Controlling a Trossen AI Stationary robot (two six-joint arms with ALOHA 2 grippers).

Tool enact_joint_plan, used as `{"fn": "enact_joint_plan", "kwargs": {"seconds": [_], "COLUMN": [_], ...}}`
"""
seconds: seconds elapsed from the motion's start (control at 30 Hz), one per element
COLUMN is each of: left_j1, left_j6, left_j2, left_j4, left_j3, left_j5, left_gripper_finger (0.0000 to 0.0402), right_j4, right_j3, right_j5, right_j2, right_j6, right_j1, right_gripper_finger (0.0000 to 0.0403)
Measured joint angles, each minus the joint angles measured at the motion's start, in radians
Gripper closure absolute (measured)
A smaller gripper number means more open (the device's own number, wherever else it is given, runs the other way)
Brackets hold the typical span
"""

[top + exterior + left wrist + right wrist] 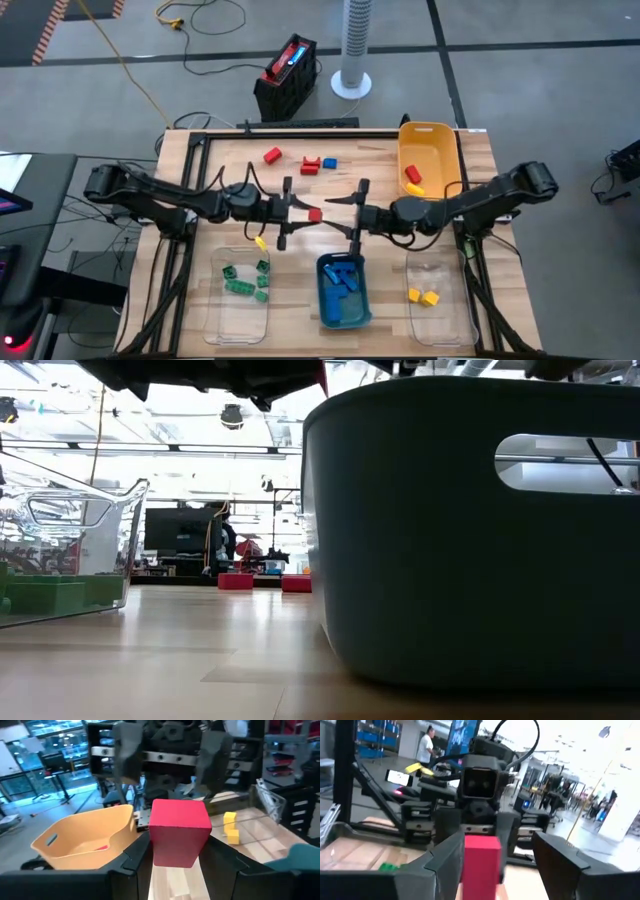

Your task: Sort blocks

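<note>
Two tools meet at the middle of the high view, above the table (190, 160): the left tool (303, 212) is closed on a red block (315, 214), held out toward the right tool (340, 212), whose fingers stand spread on either side of it, likely a hand-over. That would suit the yellow bin (430, 140) at upper right, which already holds a red block and lies on the right arm's side. Other sorted blocks sit in bins along the lower edge, with loose ones (310, 163) at upper centre.

Grey concrete floor (520, 30) with a white tower fan (354, 45) behind the table.
</note>
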Motion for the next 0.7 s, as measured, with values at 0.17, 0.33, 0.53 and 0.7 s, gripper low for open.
{"fn": "enact_joint_plan", "kwargs": {"seconds": [0.17, 0.33, 0.53, 0.7], "left_j1": [-0.003, -0.007, -0.028, -0.026], "left_j6": [-0.011, -0.005, 0.036, 0.028], "left_j2": [0.0, 0.0, 0.0, 0.0], "left_j4": [0.002, -0.005, 0.0, 0.004], "left_j3": [0.0, 0.0, 0.001, 0.001], "left_j5": [-0.035, -0.034, -0.039, -0.053], "left_gripper_finger": [0.0272, 0.0272, 0.0272, 0.0272], "right_j4": [-0.004, -0.046, -0.096, -0.096], "right_j3": [0.054, 0.109, 0.124, 0.124], "right_j5": [-0.045, -0.053, -0.11, -0.133], "right_j2": [0.05, 0.081, 0.08, 0.091], "right_j6": [0.001, 0.013, 0.087, 0.099], "right_j1": [-0.007, -0.015, -0.046, -0.051], "right_gripper_finger": [0.0157, 0.0157, 0.0157, 0.0157]}}
